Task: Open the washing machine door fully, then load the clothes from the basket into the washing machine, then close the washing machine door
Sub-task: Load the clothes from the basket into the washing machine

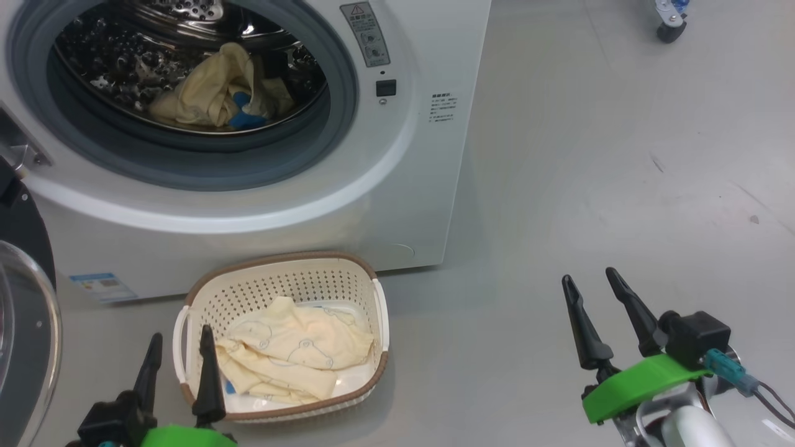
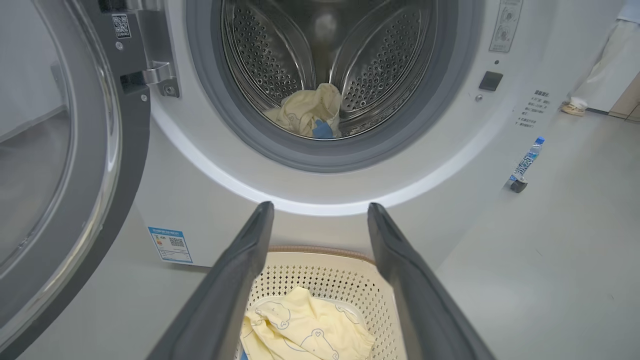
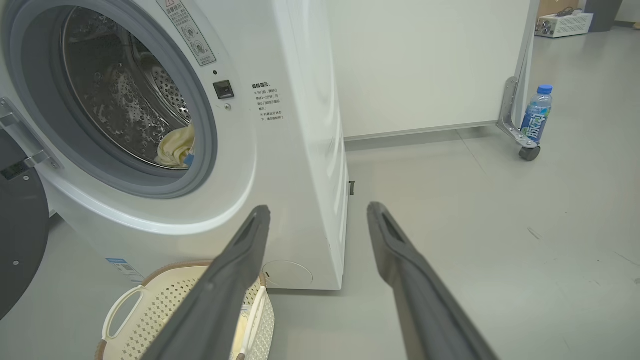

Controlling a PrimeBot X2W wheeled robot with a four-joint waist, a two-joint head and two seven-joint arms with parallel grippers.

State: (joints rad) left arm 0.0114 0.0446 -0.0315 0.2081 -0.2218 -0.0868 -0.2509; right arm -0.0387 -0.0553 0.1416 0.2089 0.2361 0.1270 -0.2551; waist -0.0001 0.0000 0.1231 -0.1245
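By the basket [image 1: 282, 261], left tool [image 1: 180, 333] gapes wide, empty.

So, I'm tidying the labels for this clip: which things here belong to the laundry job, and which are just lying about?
Part of the job:
- washing machine
- its open door
- basket
- clothes in the basket
- garment already in the drum

Just lying about:
- water bottle on the floor
- wheeled panel beside it
- a person's leg in the background
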